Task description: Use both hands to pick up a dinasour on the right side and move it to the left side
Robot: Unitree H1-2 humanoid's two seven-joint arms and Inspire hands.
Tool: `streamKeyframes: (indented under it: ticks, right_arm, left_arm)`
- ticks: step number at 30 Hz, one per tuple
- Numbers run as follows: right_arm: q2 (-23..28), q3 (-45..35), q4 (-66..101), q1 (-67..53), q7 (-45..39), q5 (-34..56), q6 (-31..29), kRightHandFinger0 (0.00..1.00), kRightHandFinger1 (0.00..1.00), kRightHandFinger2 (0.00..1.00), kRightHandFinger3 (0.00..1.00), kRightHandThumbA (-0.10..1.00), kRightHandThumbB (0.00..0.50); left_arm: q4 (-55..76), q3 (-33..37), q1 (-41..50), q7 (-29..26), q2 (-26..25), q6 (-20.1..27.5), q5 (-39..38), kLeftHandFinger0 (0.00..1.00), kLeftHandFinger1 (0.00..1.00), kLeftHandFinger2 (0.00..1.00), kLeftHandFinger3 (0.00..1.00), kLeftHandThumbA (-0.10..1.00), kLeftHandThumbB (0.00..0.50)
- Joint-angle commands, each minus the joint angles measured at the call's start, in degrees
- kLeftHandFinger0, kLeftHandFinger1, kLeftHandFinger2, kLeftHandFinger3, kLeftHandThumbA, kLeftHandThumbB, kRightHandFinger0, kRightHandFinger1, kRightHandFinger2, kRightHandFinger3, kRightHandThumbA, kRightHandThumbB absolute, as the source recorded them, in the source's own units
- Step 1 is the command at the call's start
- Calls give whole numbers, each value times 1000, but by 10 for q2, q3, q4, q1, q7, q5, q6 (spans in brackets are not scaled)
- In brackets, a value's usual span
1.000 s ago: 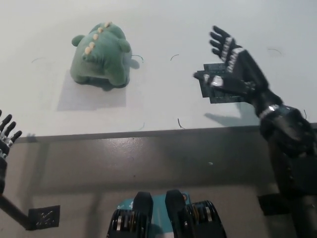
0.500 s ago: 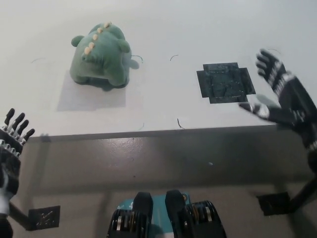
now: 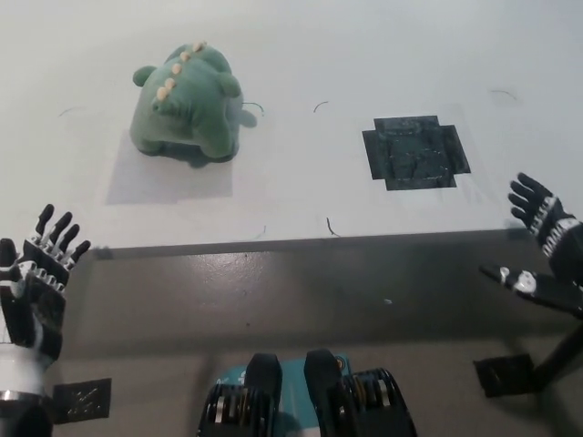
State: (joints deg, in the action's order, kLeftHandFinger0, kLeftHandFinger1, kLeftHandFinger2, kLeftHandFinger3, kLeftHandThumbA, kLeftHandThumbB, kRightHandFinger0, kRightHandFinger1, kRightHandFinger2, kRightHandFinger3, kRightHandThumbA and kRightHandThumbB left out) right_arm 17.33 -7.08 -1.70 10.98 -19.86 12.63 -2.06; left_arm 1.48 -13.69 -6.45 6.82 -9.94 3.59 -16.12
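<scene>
1. My left hand (image 3: pixel 35 287) sits at about eight o'clock in the head view, low at the left edge, in front of the near edge of the table (image 3: pixel 301 55). Its fingers are spread and point up toward the table; it holds nothing and touches nothing.

2. At about eleven o'clock the green dinosaur (image 3: pixel 187 102) lies on the table's white top, well apart from both of my hands. A row of pale spikes runs along its back, and its head faces away, toward the upper right. Its near side overlaps the far edge of a greyer rectangle (image 3: pixel 168 177) marked on the surface, and its shadow falls onto that patch.

3. A few thin dark marks (image 3: pixel 330 226) are scattered on the white top between the dinosaur and the right side; one lies just by the table's near edge at about three o'clock from the picture's centre.

4. At about two o'clock a dark cross-shaped patch (image 3: pixel 416 152) lies flat on the table, bare, with nothing on it.

5. My right hand (image 3: pixel 544 255) is at about four o'clock, at the right edge, just past the near edge of the table. It is released: fingers fanned upward, thumb stretched out to the side, palm empty, well clear of the dark patch.
</scene>
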Motion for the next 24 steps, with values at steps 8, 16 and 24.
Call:
streamKeyframes:
  ticks: [8,16,24]
  right_arm:
    - [18,-25,48,-59,-4,25,-53,1000,1000,1000,1000,1000,178]
    - [16,-48,61,-92,7,32,-54,1000,1000,1000,1000,1000,191]
    - [15,-55,74,-159,-4,40,-67,1000,1000,1000,1000,1000,175]
  left_arm:
    - [4,17,4,5,12,39,0,1000,1000,1000,1000,1000,381]
    - [30,24,44,12,9,38,5,1000,1000,1000,1000,1000,415]
    - [65,43,118,18,17,30,5,1000,1000,1000,1000,1000,444]
